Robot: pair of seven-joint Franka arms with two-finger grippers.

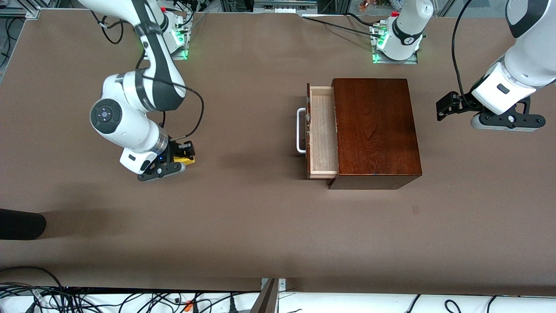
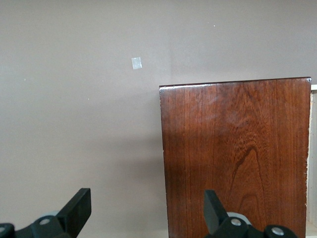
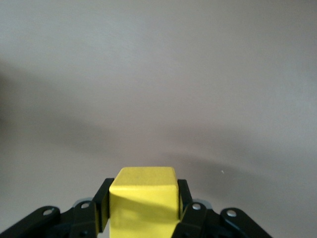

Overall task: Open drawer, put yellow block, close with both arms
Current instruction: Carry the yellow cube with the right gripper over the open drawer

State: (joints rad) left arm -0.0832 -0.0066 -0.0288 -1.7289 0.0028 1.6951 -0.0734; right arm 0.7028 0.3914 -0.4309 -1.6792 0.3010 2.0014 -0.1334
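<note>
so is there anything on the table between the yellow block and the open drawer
Nothing visible. The right gripper is shut on the yellow block toward the right arm's end of the table, and only bare tabletop lies between it and the drawer, which is pulled out with its tray empty. The left gripper waits open beside the wooden box.

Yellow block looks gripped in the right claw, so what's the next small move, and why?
Probably carry it toward the open drawer: the right claw is shut on the yellow block well above the table, and the drawer holds nothing.
</note>
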